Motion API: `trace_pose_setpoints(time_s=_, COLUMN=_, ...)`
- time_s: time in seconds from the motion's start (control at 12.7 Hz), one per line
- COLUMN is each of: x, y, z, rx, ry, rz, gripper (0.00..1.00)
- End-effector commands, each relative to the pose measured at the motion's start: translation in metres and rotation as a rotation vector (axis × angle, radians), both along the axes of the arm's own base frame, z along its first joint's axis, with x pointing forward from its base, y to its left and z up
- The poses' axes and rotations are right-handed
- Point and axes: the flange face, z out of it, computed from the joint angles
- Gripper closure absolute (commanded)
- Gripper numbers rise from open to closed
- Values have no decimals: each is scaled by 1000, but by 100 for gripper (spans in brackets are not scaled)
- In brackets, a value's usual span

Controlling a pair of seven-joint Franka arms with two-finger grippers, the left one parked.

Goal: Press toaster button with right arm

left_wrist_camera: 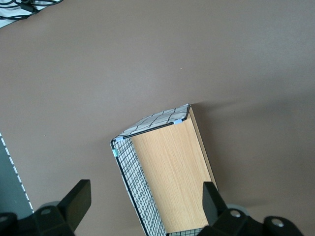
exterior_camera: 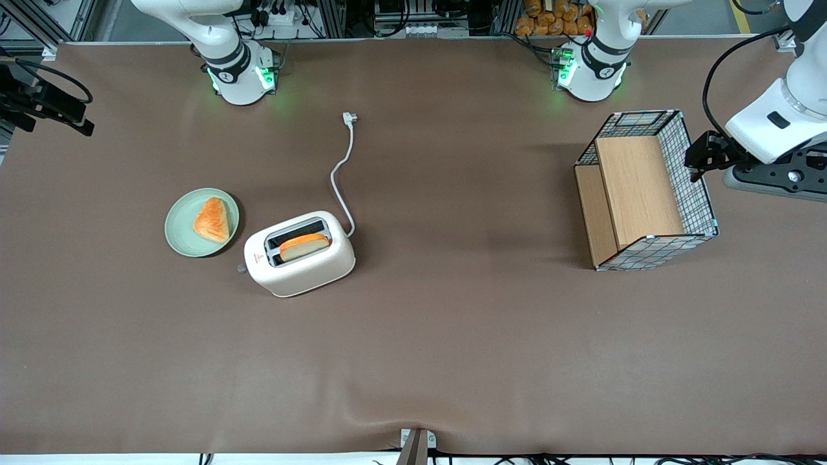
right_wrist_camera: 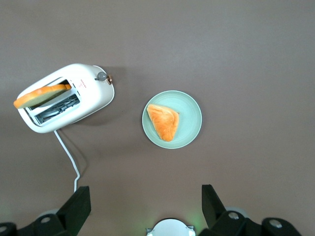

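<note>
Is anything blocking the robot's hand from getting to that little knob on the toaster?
Nothing visible does. The gripper hangs open high over the table, with the toaster button exposed below. The green plate with its pastry sits beside the toaster, apart from it.

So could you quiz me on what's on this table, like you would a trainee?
1. True or false: both slots of the toaster hold bread.
2. What lies on the green plate? A) a triangular orange pastry B) a fork C) nothing
3. Is the gripper touching the toaster button?

Key
1. False: only the slot nearer the front camera holds a bread slice; the other is empty.
2. A: the pastry lies on the plate, beside the toaster's button end.
3. No: the gripper hangs open high above the table, looking down on the plate and toaster, well clear of the button.
</note>
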Motion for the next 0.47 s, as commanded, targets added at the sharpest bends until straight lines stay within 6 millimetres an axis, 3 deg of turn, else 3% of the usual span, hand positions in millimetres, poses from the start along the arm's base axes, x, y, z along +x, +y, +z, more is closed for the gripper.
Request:
trace_pose_setpoints(time_s=0.0, x=-5, y=0, z=-11, rx=-11, ry=-9, rz=41, gripper=0)
trace_pose_setpoints(time_s=0.39, x=-3, y=1, z=-7, rx=-17, ry=-30, rz=42, gripper=0)
